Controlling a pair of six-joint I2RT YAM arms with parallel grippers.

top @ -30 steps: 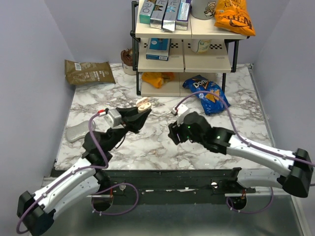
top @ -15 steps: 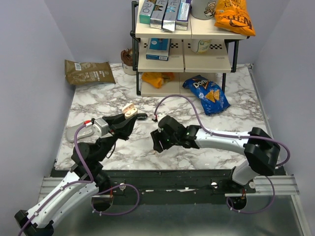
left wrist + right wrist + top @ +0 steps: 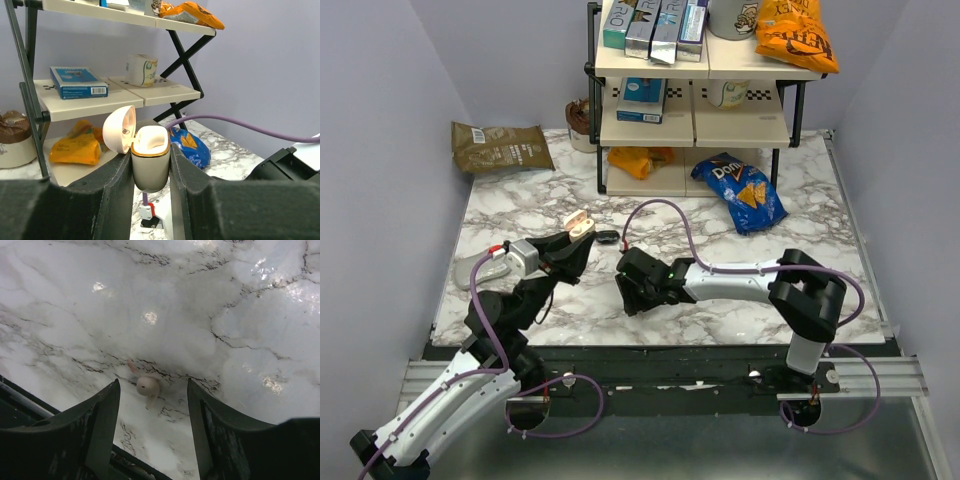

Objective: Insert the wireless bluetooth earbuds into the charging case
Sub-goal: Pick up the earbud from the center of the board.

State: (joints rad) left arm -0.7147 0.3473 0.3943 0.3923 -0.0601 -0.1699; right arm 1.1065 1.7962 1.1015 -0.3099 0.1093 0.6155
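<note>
Left gripper [image 3: 150, 155], seen from its own wrist camera, is closed tight on the charging case [image 3: 149, 172], one dark finger pressed to each side of the pale beige body. It holds the case upright and lifted off the marble table [image 3: 800, 200], with the hinged lid [image 3: 120, 129] swung open to the left. That leaves the top of the case exposed, a sensible way to present it so a bud can be lowered in from above. Whether a bud already sits inside cannot be told from here

Right gripper [image 3: 153, 396] hangs low over the tabletop near the front edge, just right of the left arm's hand in the overhead view. Its fingers stand apart and hold nothing. Directly between them, lying on the marble, is one of the wireless bluetooth earbuds [image 3: 148, 386], a tiny cream-white bean with a short stem. A small pinkish piece touches its upper left, too small to identify. The fingers straddle the bud without touching it, which reads as lining up for a pinch

My judgement is that the pick comes next, then a carry across to the waiting case. The bud is very small and smooth, so it could easily skid or squirt out of a closing grip

Behind both arms stands a shelf rack [image 3: 690, 100] with boxes and snack bags
</note>
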